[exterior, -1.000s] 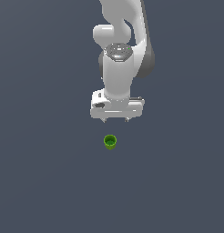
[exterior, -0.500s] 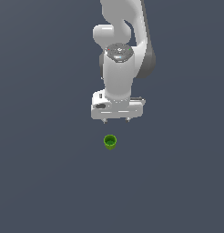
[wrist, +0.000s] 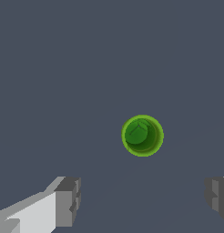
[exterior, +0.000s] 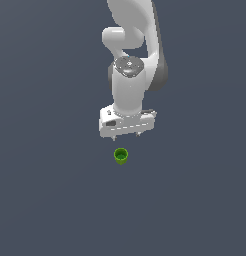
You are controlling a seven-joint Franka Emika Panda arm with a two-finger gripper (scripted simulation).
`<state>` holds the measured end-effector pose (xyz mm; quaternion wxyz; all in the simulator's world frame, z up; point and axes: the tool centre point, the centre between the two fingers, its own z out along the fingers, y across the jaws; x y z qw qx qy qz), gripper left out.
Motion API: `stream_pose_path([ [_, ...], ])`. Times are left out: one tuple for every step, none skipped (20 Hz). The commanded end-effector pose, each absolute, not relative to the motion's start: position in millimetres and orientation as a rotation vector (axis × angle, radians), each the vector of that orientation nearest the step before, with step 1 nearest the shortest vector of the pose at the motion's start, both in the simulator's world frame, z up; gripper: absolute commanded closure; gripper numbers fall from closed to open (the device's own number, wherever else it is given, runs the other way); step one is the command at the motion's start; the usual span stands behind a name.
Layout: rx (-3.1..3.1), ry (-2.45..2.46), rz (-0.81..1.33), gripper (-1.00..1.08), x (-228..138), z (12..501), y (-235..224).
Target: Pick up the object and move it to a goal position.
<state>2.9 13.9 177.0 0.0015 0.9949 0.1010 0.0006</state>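
The object [exterior: 121,156] is a tiny bright green cup with a hollow top, standing upright on the dark grey floor just ahead of the white arm. The wrist view looks straight down into the object [wrist: 142,135], showing its rim and darker inside. My gripper [exterior: 126,134] hangs a little above and behind the cup, apart from it. It is open: the two grey fingertips [wrist: 68,201] stand wide apart with nothing between them, and the cup lies beyond the gap, not inside it.
A flat dark grey floor [exterior: 50,200] spreads on all sides of the cup. The white arm [exterior: 130,75] rises behind the gripper toward the top of the exterior view. No other objects show.
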Motion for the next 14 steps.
stream_pose_path([
  [3.111,0.400,0.001,-0.92,5,171,12],
  [3.106,0.437,0.000,-0.92,6,168,11],
  [3.099,0.477,0.000,-0.92,7,165,10],
  [3.092,0.518,-0.001,-0.92,8,162,9],
  [3.085,0.559,-0.002,-0.92,9,158,8],
  [3.077,0.601,-0.002,-0.92,10,155,7],
  [3.068,0.642,-0.003,-0.92,11,152,6],
  [3.059,0.683,-0.003,-0.92,12,149,5],
  [3.049,0.724,-0.003,-0.92,13,145,4],
  [3.039,0.764,-0.004,-0.92,14,142,3],
  [3.029,0.805,-0.004,-0.92,14,139,3],
  [3.018,0.845,-0.004,-0.92,15,136,2],
  [3.007,0.886,-0.004,-0.92,16,133,1],
  [2.995,0.926,-0.005,-0.92,17,129,0],
])
